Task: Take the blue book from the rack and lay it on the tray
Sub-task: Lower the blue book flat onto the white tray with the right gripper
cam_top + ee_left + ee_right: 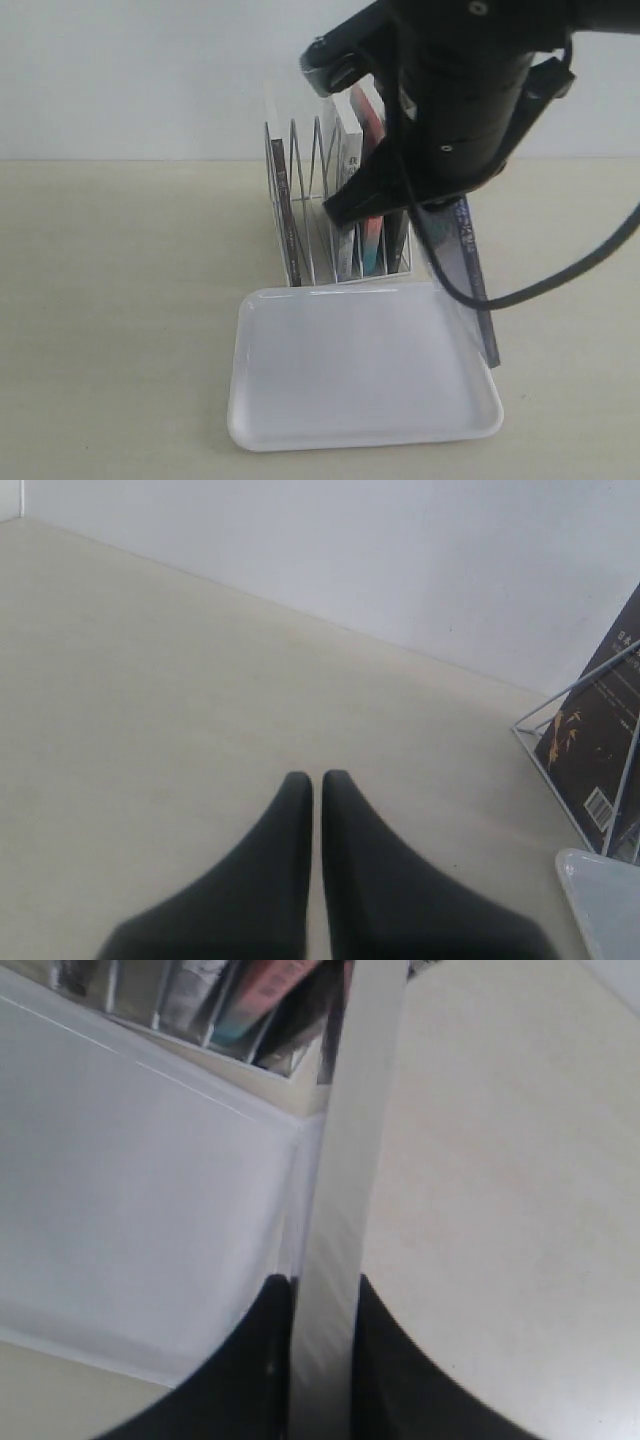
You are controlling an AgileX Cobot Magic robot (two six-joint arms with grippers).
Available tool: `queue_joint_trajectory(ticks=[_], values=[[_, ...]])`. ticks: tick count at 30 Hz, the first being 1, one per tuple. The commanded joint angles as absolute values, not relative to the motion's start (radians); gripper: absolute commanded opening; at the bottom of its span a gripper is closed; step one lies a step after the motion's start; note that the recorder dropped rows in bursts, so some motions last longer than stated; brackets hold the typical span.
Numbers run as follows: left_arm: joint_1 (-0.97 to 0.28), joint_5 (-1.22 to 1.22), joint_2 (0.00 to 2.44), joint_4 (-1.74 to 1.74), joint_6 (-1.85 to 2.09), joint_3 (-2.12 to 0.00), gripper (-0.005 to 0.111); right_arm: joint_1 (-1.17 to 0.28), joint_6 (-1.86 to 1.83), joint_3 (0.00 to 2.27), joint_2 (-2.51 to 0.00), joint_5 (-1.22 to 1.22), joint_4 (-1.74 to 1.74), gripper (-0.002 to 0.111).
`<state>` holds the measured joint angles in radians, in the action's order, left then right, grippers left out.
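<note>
We are seeing a white tray (360,370), glossy with pale streaks of glare, on a plain beige tabletop (120,300). The rack (318,200) is showing thin white wires. The blue book (465,250) is showing a dark blue cover with white lettering; in the right wrist view its edge is reading pale grey. We are noting a dark book (590,730) with orange-gold marks and a white barcode patch, and a pink-and-teal spine (372,235). The left claw (317,780) and the right claw (325,1290) are appearing matt black, as is the arm (470,90). The wall (130,70) is looking plain off-white.
</note>
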<state>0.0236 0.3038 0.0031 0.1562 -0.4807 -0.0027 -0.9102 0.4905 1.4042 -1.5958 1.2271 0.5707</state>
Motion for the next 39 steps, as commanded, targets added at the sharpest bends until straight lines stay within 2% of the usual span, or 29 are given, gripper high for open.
queue_joint_trajectory(ticks=[1,26,39], values=[[0.026,0.291,0.0,0.157,-0.476,0.0,0.004,-0.957,0.467,1.464,-1.624,1.221,0.615,0.0],[0.026,0.291,0.0,0.157,-0.476,0.0,0.004,-0.974,0.469,1.477,-1.805,1.221,0.612,0.0],[0.026,0.291,0.0,0.157,-0.476,0.0,0.004,-0.976,0.496,1.477,-1.867,1.221,0.394,0.0]])
